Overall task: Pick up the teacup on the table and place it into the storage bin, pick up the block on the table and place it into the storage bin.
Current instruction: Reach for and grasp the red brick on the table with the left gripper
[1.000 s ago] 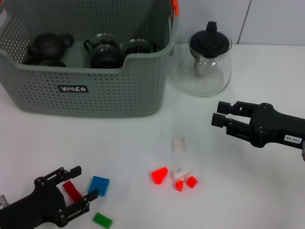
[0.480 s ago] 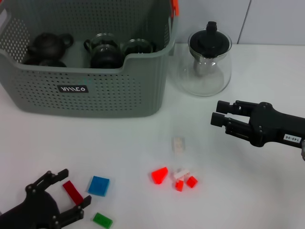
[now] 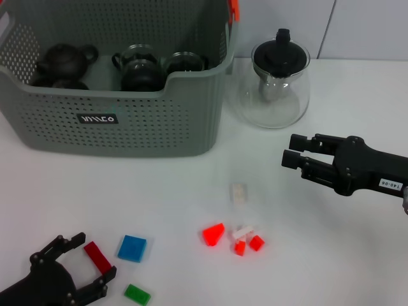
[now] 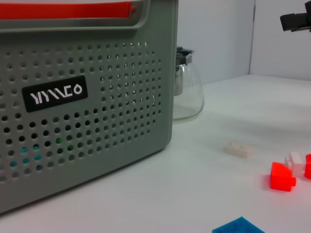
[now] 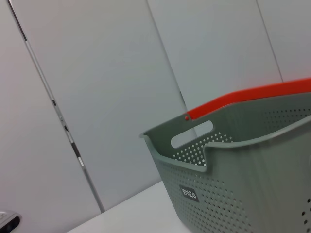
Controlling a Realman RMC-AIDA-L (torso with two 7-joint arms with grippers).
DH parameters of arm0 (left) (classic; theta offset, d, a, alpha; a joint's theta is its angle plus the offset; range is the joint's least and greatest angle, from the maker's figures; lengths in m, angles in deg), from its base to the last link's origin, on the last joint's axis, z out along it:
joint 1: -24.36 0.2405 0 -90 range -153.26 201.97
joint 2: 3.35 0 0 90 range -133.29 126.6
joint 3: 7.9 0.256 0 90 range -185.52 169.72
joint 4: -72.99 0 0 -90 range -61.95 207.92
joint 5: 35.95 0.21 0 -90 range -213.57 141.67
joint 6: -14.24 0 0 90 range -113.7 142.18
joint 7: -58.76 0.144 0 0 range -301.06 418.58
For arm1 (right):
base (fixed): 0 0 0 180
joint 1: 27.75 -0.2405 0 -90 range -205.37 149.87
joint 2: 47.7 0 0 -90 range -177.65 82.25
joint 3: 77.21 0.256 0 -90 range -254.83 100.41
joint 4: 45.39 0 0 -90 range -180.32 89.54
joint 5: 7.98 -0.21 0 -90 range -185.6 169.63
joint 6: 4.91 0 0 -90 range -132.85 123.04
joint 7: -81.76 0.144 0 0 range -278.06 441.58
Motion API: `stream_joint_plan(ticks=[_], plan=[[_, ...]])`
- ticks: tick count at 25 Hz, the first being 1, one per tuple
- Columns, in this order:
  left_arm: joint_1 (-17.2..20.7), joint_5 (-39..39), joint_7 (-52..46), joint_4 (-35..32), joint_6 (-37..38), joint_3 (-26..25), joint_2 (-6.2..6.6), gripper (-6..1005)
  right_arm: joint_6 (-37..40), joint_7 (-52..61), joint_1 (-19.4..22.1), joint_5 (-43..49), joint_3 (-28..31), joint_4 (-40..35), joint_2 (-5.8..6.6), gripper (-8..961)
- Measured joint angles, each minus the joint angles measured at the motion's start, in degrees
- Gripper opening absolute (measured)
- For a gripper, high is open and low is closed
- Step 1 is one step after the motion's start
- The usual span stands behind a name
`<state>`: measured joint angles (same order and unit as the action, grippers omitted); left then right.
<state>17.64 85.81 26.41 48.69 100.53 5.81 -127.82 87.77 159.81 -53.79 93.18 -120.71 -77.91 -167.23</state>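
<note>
One storage bin is sitting far-left holding dark teapots, your right gripper is hovering partly open near the glass teapot, your left gripper is straddling, fingers spread, the dark red block.

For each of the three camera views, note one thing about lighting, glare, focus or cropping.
Head view: even light, soft shadows; the orange-red blocks glow overexposed; the left gripper is cropped at the frame's bottom edge. Left wrist view: the storage bin is sharp, the teapot softer. Right wrist view: tilted horizon, mostly wall, bin cut off.
</note>
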Motion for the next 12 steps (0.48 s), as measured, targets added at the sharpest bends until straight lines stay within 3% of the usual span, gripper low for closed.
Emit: stream_joint_plan(ticks=[12], plan=[[-0.32, 0.06, 0.32, 0.72, -1.39, 0.29, -0.06, 878, -0.57, 0.00, 0.22, 0.00, 0.00, 0.64, 0.14, 477]])
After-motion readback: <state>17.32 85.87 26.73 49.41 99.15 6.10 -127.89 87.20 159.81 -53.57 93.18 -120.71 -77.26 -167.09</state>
